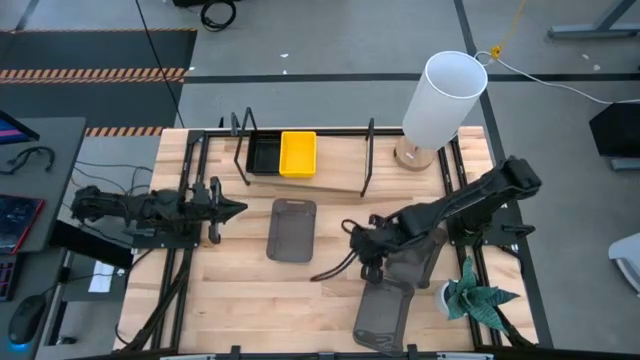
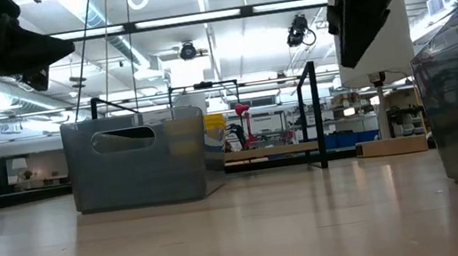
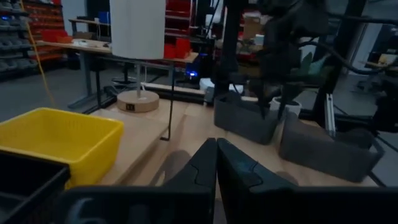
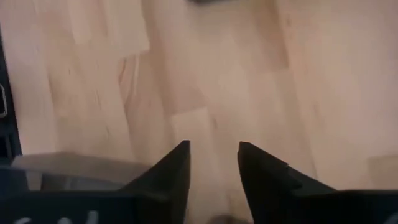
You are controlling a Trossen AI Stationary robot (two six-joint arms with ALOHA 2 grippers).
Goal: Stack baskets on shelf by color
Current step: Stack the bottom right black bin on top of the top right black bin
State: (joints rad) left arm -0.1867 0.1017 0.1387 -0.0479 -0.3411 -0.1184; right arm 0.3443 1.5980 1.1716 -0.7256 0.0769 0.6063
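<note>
The shelf (image 1: 330, 175) stands at the table's far middle. On it sit a black basket (image 1: 265, 153) and a yellow basket (image 1: 298, 153) side by side; they also show in the left wrist view, yellow (image 3: 62, 137) and black (image 3: 25, 180). A dark grey basket (image 1: 292, 228) rests flat on the table in front of the shelf. Two more dark grey baskets (image 1: 410, 258) (image 1: 383, 315) lie at the near right. My left gripper (image 1: 235, 208) is shut and empty, left of the middle grey basket. My right gripper (image 4: 213, 155) is open and empty above bare tabletop, between the grey baskets.
A lamp with a white shade (image 1: 443, 95) stands at the far right beside the shelf. A small potted plant (image 1: 475, 295) stands at the near right. A dark cable (image 1: 335, 268) loops out from the right arm's wrist. The shelf's right half is bare board.
</note>
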